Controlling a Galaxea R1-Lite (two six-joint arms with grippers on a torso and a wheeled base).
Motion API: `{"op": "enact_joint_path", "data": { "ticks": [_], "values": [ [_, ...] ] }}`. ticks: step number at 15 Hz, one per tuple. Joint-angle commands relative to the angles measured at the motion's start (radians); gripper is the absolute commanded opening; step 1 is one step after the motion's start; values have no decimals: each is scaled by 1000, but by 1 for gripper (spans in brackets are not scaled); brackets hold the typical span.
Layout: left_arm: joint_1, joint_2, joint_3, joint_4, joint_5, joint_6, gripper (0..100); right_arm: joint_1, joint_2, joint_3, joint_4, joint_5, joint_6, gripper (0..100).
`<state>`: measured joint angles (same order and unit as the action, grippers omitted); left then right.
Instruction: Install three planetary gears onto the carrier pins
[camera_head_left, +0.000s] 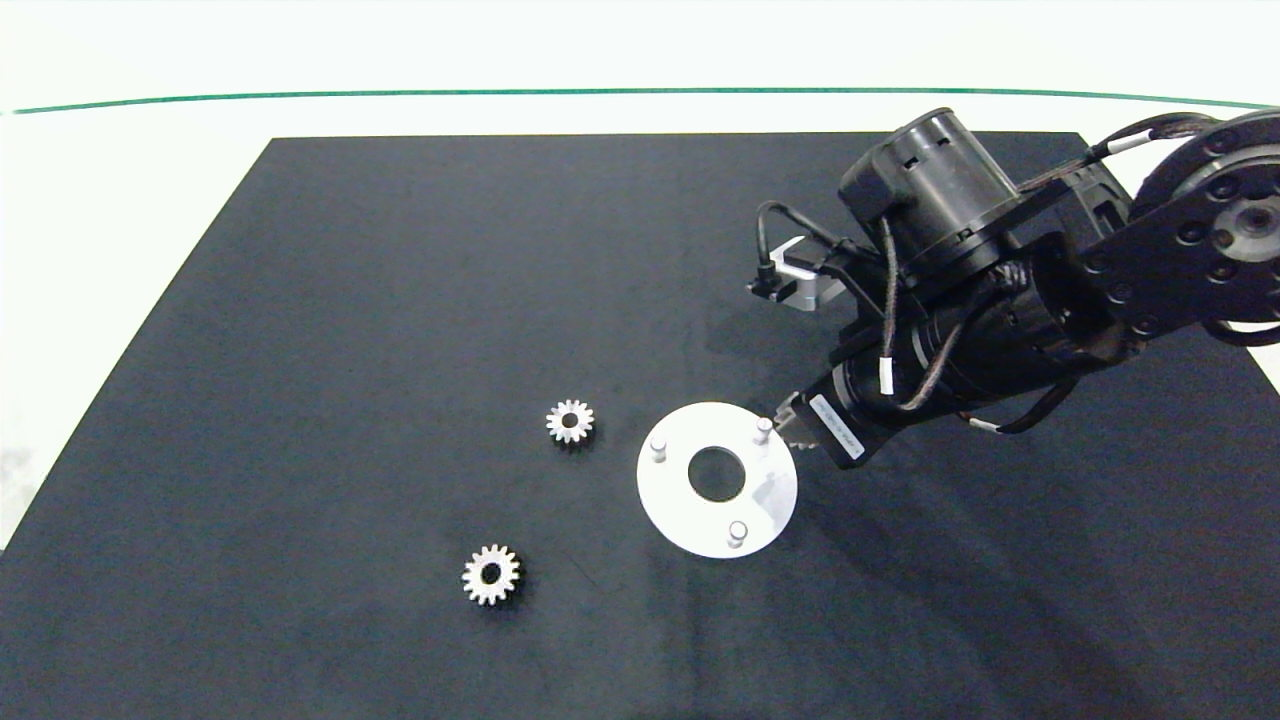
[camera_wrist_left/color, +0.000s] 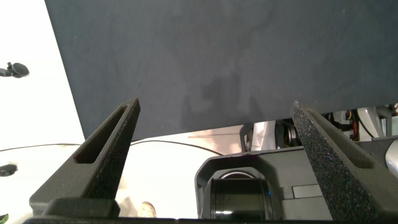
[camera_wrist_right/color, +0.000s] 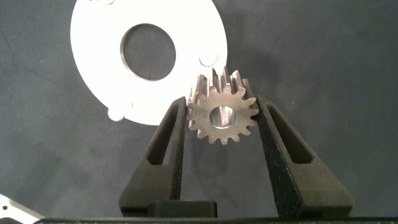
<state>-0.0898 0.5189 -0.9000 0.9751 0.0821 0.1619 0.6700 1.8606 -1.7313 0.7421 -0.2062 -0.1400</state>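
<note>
From above, all three pins (camera_head_left: 763, 429) on the white disc (camera_head_left: 770, 495) stand bare, and two gears (camera_head_left: 570, 421) lie loose on the dark surface (camera_head_left: 350, 300). The left gripper (camera_wrist_left/color: 214, 124) is parked, spread open. The right gripper (camera_wrist_right/color: 222, 118) clamps the third gear (camera_wrist_right/color: 222, 116) beside the disc's edge; none installed yet.
</note>
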Motion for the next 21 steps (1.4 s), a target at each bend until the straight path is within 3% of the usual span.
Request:
{"op": "enact_joint_path", "data": {
  "ticks": [1, 4, 21],
  "values": [
    [-1, 0, -2, 5, 1, 1, 100, 2, 52, -65, 19, -1, -3, 7],
    [-2, -2, -2, 5, 1, 1, 100, 8, 88, -140, 63, -1, -1, 7],
    [-4, -2, -40, 19, 1, 1, 100, 14, 152, -169, 63, 1, 0, 7]
  ]
}}
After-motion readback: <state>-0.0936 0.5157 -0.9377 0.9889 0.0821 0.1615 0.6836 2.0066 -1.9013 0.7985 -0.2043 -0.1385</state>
